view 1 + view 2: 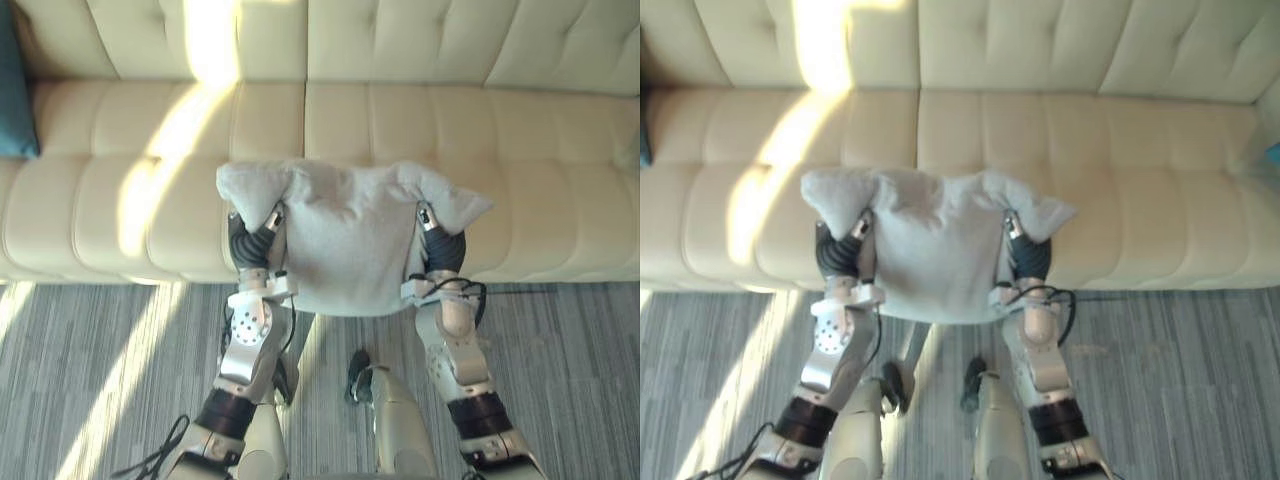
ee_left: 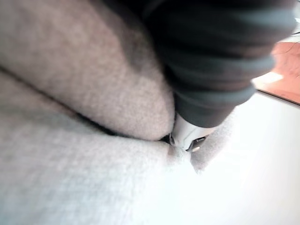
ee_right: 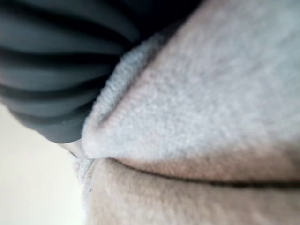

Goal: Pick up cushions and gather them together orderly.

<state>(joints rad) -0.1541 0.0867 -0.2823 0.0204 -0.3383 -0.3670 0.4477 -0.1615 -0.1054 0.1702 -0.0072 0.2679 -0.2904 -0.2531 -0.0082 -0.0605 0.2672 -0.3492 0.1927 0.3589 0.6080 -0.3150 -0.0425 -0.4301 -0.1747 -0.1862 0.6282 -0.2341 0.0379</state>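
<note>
Grey cushion [image 1: 350,240], lifted between both hands. Hangs above the front edge of a cream tufted sofa [image 1: 120,200], lower edge over grey striped carpet [image 1: 80,380]. Sags at its upper corners over left hand [image 1: 250,245] and right hand [image 1: 443,250], one at each side. Grip of either hand closed on the fabric. Teal cushion [image 1: 15,90] at the sofa's far left, well apart.

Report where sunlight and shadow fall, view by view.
Left eye view: a sun band crosses the sofa left of the grey cushion and streaks the carpet. Left wrist view: bright glare beyond the cushion. Right wrist view: its fold lies shaded.
</note>
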